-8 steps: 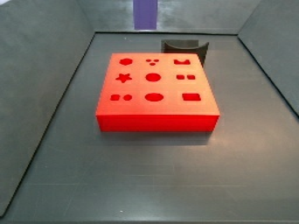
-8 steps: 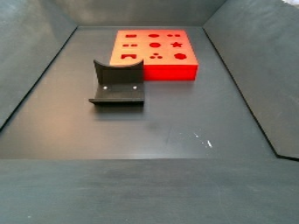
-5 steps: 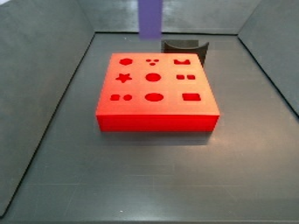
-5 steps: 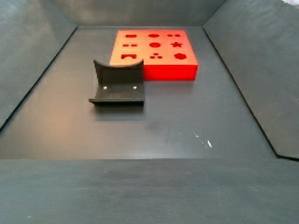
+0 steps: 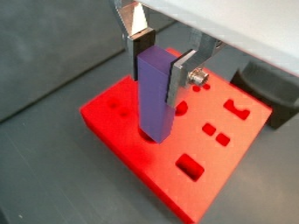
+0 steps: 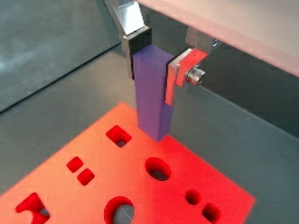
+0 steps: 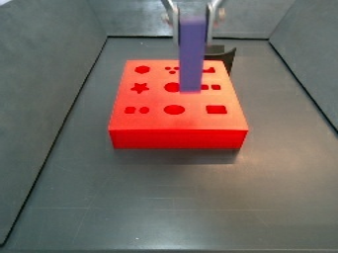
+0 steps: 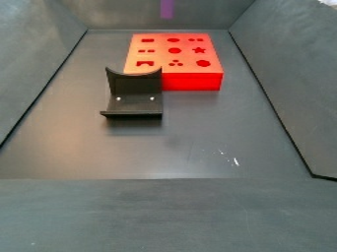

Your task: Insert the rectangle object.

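My gripper [image 5: 160, 54] is shut on the rectangle object [image 5: 155, 94], a long purple-blue bar that hangs upright from the fingers. It shows the same way in both wrist views, gripper [image 6: 160, 54] and bar [image 6: 153, 94]. In a side view the bar [image 7: 193, 51] hangs over the red block [image 7: 176, 104], its lower end above the block's middle and clear of the surface. In a side view only the bar's tip [image 8: 168, 8] shows at the top edge, above the red block [image 8: 175, 60].
A dark fixture [image 8: 132, 95] stands on the floor in front of the red block. A dark round holder [image 7: 219, 54] sits behind the block. Grey walls slope up round the floor on all sides.
The bar has come down and moved right, from the far back wall to above the red block. My gripper now shows at the top of a side view.
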{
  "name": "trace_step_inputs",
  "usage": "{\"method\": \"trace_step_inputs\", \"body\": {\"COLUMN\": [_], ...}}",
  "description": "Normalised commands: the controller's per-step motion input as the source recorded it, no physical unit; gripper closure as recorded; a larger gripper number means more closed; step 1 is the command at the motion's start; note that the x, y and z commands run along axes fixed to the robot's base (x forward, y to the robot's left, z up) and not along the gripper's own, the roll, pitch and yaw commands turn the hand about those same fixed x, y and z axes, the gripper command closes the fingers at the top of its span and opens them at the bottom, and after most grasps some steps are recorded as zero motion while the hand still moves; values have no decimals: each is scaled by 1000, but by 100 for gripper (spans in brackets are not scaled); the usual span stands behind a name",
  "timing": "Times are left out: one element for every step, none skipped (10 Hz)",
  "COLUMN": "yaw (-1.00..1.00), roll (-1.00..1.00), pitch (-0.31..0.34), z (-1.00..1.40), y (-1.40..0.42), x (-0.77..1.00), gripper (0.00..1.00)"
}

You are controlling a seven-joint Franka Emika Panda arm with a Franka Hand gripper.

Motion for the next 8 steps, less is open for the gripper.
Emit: {"method": "trace_step_inputs", "body": {"yaw": [-51, -31, -11, -34, -91, -226, -283, -311], "roll": [-49, -140, -96, 0, 116, 179, 211, 296], "pitch": [-14, -81, -77, -61, -13, 0, 0, -30], "z": [-491, -423, -494, -506, -357, -80, 0, 86], "y": [0, 6, 0, 0, 0, 49, 91, 17], "x": [951, 1000, 1000, 1000, 1000, 951, 837, 717], "gripper": [100, 100, 100, 100, 100, 100, 100, 100]}}
